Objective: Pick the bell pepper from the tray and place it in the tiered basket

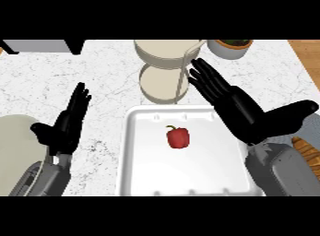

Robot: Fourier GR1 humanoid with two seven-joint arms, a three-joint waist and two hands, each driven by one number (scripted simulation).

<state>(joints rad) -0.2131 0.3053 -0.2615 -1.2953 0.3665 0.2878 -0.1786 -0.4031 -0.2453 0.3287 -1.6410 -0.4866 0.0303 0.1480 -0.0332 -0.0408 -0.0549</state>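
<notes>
Reach is the step in hand, by my reading: the bell pepper (178,138) lies untouched near the middle of the white tray (136,175), red with its stem pointing toward twelve o'clock, and nothing has hold of it. The right hand (240,113) hangs over the tray's two o'clock corner, palm open, fingers (206,78) straight and spread toward eleven o'clock, thumb out toward three o'clock, holding nothing; it sits up and to the right of the pepper, apart from it. The left hand (63,126) rests open at nine o'clock of the tray on the marbled tabletop (108,69), fingers straight and pointing up, empty as well. The tiered basket (166,69) stands at twelve o'clock, just beyond the tray's far rim, its cream rounds stacked one above the other with a thin post between them. The next move, as I judge it, calls for the right hand to come back toward eight o'clock and down over the pepper, then curl round it before any lift toward the basket.
</notes>
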